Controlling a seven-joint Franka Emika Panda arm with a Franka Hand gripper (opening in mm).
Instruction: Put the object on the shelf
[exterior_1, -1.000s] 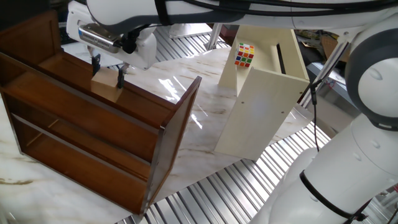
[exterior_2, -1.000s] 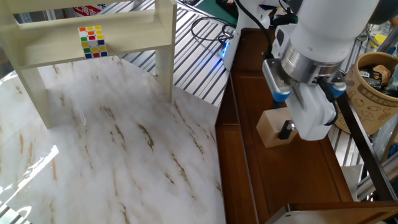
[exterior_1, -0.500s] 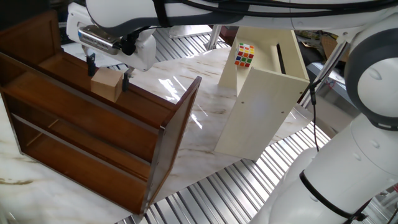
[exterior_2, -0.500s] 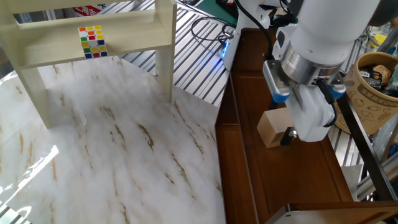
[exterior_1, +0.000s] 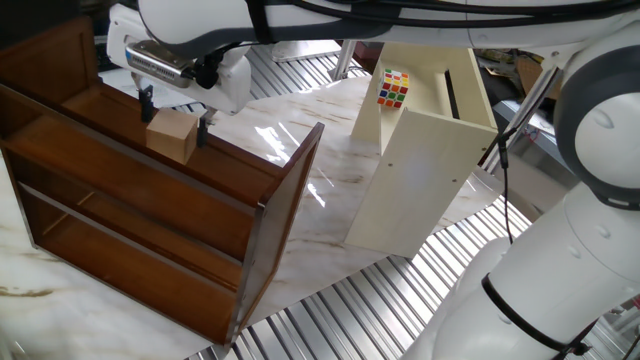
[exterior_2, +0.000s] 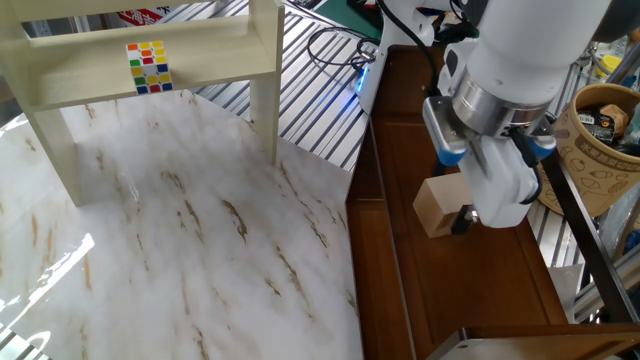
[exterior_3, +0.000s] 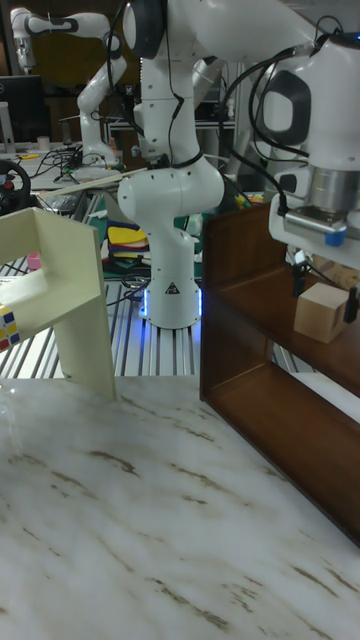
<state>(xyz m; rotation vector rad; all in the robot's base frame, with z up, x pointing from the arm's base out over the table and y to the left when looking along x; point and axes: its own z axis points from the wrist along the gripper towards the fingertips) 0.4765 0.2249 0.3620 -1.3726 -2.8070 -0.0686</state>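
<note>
The object, a plain light-tan wooden block, rests on an upper board of the shelf, a dark reddish-brown unit. My gripper hangs straight over the block. It is open, with one finger on each side of the block and small gaps showing between fingers and wood. In the other fixed view the gripper body hides the block's right side.
A tall cream-white cabinet stands across the marble table and holds a Rubik's cube. A woven basket sits beside the shelf. A second white robot's base is behind.
One second ago the fingers were pressed against the block; they have since spread apart and released it. The block stays where it was on the shelf board.
</note>
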